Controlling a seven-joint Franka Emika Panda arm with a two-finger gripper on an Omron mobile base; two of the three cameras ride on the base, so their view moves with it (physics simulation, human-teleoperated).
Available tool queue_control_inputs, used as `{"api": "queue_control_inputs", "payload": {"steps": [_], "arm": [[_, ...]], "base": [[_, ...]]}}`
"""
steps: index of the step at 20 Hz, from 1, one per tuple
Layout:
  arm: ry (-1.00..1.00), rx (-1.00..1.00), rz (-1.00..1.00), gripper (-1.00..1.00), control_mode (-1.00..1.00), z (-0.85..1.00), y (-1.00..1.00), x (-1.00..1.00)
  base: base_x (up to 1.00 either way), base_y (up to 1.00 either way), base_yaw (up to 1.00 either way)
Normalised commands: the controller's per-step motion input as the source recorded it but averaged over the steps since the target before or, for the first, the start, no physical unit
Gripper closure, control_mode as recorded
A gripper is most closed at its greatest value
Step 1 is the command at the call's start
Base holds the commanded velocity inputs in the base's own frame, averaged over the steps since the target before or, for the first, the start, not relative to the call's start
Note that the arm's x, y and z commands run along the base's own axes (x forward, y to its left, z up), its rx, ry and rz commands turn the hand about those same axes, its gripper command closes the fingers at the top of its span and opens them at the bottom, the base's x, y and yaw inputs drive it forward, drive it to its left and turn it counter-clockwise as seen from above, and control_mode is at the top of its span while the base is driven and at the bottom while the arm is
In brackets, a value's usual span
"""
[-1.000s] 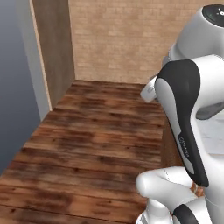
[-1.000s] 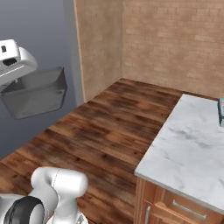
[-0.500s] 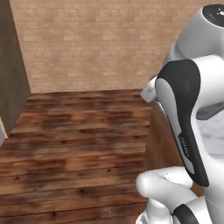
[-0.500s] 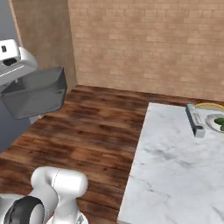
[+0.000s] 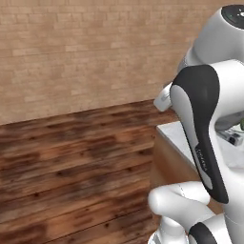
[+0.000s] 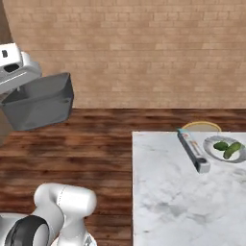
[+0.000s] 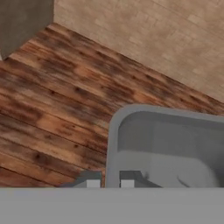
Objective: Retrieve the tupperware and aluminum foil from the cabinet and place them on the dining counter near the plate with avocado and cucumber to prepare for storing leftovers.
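You're mid-carry: the gripper (image 7: 109,183) is clamped on the rim of the tub (image 6: 41,101), held high over the floor. The foil (image 6: 193,150) already lies on the counter (image 6: 163,192), well off to the gripper's right beside the plate (image 6: 226,149). Next, I judge, bring the tub over and set it near them.

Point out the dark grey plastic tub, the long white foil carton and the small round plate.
Dark grey plastic tub (image 6: 41,102), right base view, side wall.
Long white foil carton (image 6: 192,150), right base view, top face.
Small round plate (image 6: 210,148), right base view, bare rim.
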Motion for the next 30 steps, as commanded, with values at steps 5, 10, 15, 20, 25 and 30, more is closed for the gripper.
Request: {"api": "queue_control_inputs", "payload": {"steps": [5,10,15,20,25,30], "arm": [[0.0,0.0,0.0,1.0,1.0,0.0,0.0,0.0],[0.0,0.0,0.0,1.0,1.0,0.0,0.0,0.0],[0.0,0.0,0.0,1.0,1.0,0.0,0.0,0.0],[0.0,0.0,0.0,1.0,1.0,0.0,0.0,0.0],[0.0,0.0,0.0,1.0,1.0,0.0,0.0,0.0],[0.0,0.0,0.0,1.0,1.0,0.0,0.0,0.0]], "base": [[1.0,0.5,-0.48],[1.0,0.61,-0.51],[0.99,0.71,-0.53],[0.94,0.74,-0.54],[0.88,0.71,-0.57],[0.72,0.68,-0.62]]}}
